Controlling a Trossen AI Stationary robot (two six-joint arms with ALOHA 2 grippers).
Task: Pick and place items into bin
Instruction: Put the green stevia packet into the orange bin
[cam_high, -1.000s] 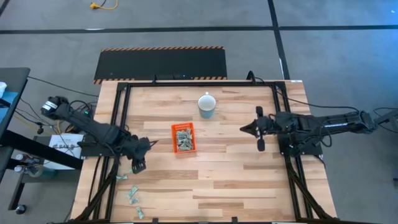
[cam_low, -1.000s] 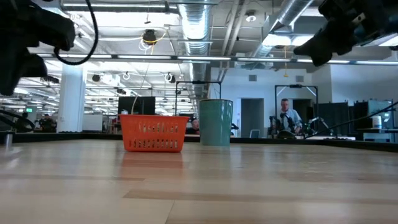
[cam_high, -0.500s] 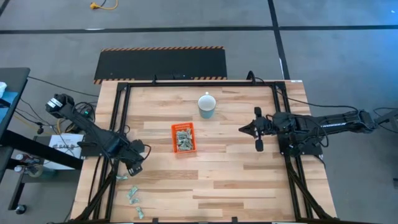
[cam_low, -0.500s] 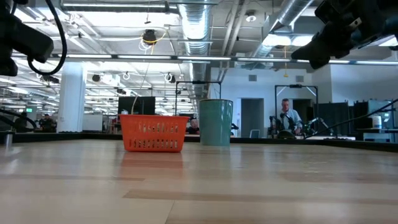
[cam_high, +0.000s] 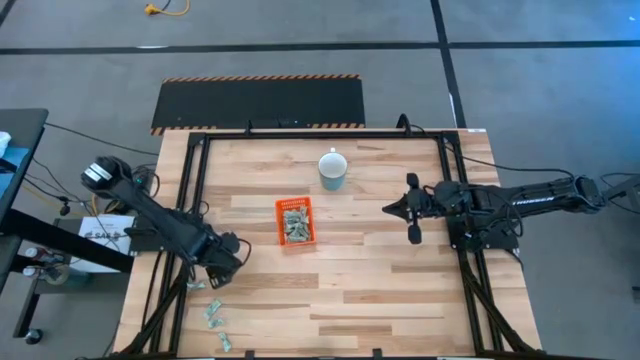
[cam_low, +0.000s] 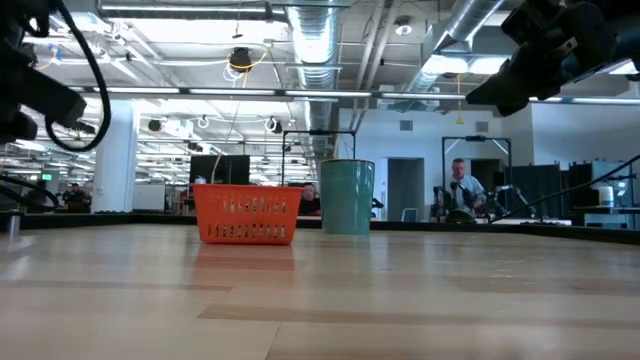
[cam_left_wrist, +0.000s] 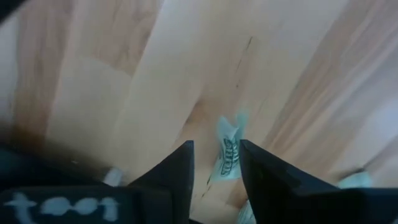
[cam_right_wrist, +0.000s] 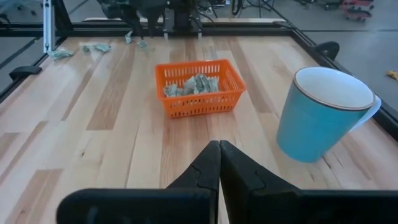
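Spanning an open workshop, wooden table (cam_high: 350, 290) holds orange bin (cam_high: 296, 221); left gripper (cam_high: 216, 276), moved nearer loose items (cam_high: 214, 316), parted; right gripper (cam_high: 416, 208) closed.

From my table-level camera I see the orange bin (cam_low: 246, 219) standing on the far part of the wooden table (cam_low: 320, 300), with the teal mug (cam_low: 347, 197) just to its right. Dark arm parts hang at the upper left and upper right, and a person (cam_low: 462, 190) stands in the room beyond.
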